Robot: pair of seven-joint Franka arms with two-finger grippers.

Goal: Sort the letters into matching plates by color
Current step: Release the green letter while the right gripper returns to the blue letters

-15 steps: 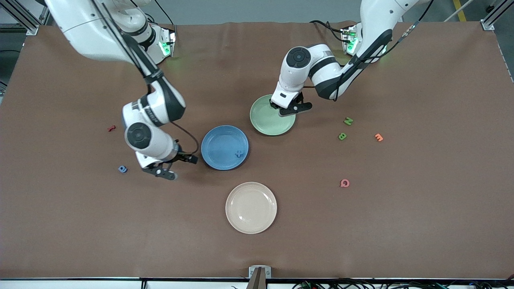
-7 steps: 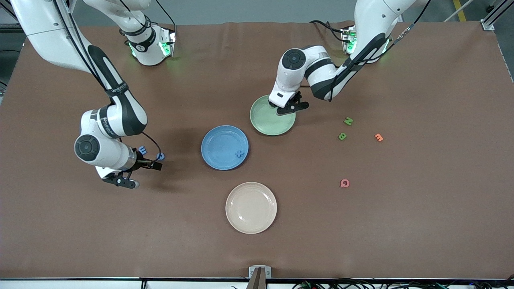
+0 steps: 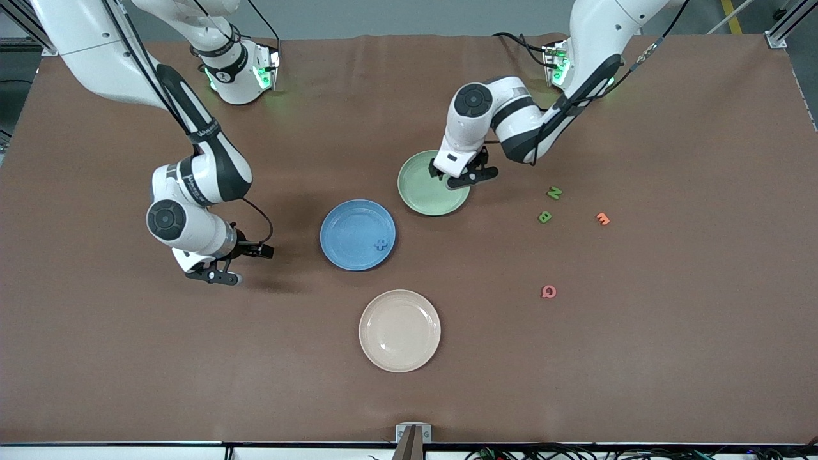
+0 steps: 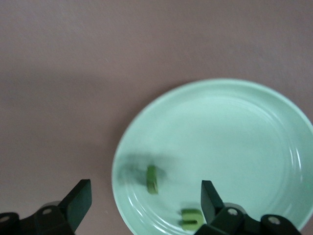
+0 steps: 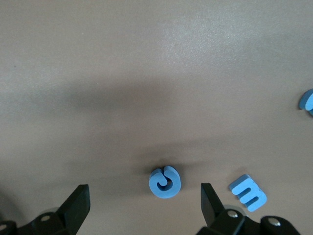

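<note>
We start with the table (image 3: 639,358), then the plates. The blue plate (image 3: 348,227) sits in the middle with one blue letter (image 3: 381,244) lying in it near the rim. The green plate (image 3: 422,195) lies just beside it, farther from the front camera and toward the left arm's end. A cream plate (image 3: 399,330) lies nearer the camera and plays no part.

Our left gripper (image 4: 146,203) hangs over the green plate with its jaws spread wide and nothing between them; two green letters (image 4: 152,178) lie in the plate below, one blurred, perhaps not yet at rest. Our right gripper (image 5: 144,205) hovers over bare table toward the right arm's end, jaws likewise apart and empty, a round blue letter (image 5: 165,182) directly beneath and an M-shaped blue letter (image 5: 248,192) just beside it. A third blue piece (image 5: 307,101) shows at the picture's edge.

Two green letters (image 3: 554,192) wait on the table toward the left arm's end, near an orange letter (image 3: 602,218) and a pink letter (image 3: 548,291).

We judge these pieces light, soft and slightly springy, with thin flat bodies. We would pinch each across its outer edges, jaws low to the table, gently, since a hard squeeze may flick one away.
</note>
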